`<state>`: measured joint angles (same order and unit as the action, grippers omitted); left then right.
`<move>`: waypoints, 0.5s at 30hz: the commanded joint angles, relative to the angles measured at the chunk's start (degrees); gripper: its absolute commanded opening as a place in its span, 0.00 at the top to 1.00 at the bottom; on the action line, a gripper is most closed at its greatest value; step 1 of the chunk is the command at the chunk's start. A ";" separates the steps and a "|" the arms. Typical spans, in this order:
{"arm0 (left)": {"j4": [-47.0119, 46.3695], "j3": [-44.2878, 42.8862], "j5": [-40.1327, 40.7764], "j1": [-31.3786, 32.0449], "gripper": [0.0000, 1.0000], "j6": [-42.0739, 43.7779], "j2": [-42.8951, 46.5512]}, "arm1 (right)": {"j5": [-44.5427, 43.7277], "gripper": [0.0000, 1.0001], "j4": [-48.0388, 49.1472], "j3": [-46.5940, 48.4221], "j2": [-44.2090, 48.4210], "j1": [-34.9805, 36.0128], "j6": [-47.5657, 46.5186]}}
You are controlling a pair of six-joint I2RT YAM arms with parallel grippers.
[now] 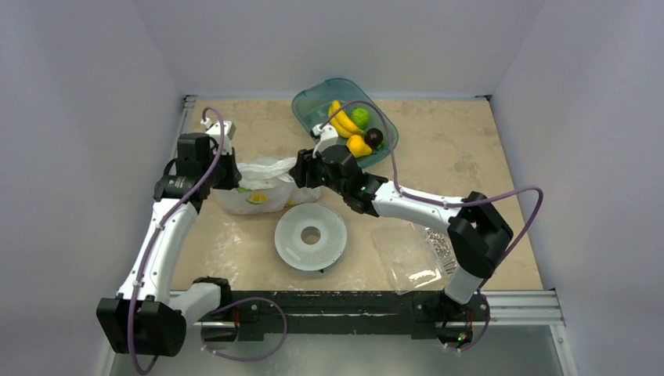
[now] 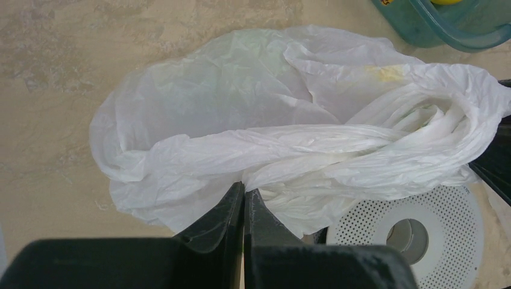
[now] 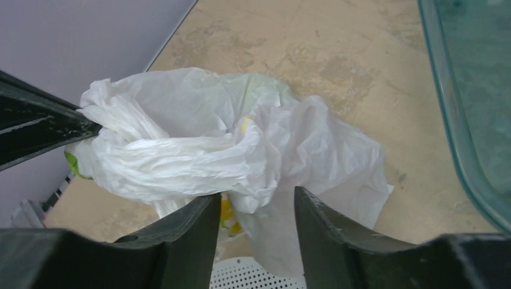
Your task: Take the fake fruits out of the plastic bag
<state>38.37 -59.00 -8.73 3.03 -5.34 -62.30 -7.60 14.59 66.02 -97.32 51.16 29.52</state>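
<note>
The plastic bag [image 1: 262, 188] hangs crumpled above the table [image 1: 235, 258] left of centre, between the two arms. From above, the left gripper [image 1: 235, 174] meets its left end and the right gripper [image 1: 300, 168] its right end, but that view is too far off to show how the jaws stand.

The left wrist camera settles it for that side: the jaws are closed tight on a thin fold at the near edge of the bag, the rest of the plastic bunched and twisted beyond them. The right wrist camera shows its own jaws apart, with a rolled bunch of plastic lying between them and touching the left-hand one; the other arm's black tip pinches the bag at the far left of that picture.

Patches of yellow and green show through the plastic in both wrist views; whether they are prints or fruit inside cannot be told.

Only the overhead view shows all the fruit in the teal tray [image 1: 309, 106] at the back: a green fruit [image 1: 360, 117], a yellow fruit [image 1: 359, 146], a banana bunch [image 1: 341, 117] and a dark plum [image 1: 374, 137]. It alone also shows the clear bag of screws [image 1: 419, 254] at the right. A white perforated disc [image 1: 311, 235] lies just in front of the bag
</note>
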 commanded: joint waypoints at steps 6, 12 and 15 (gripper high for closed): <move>-4.42 1.14 -4.83 -0.28 1.00 -0.28 1.54 | -3.48 0.34 -10.14 14.48 -0.76 6.99 -29.07; -4.35 1.39 -5.02 -0.29 1.00 -0.32 2.32 | -5.30 0.25 -12.71 20.36 -5.74 8.18 -35.30; -5.30 2.08 -4.74 -0.30 1.00 -0.37 3.39 | -4.07 0.25 -13.23 22.09 -7.81 8.32 -35.22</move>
<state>36.29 -57.78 -12.25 3.03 -5.37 -61.14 -10.96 3.79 85.06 -102.78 59.59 -1.58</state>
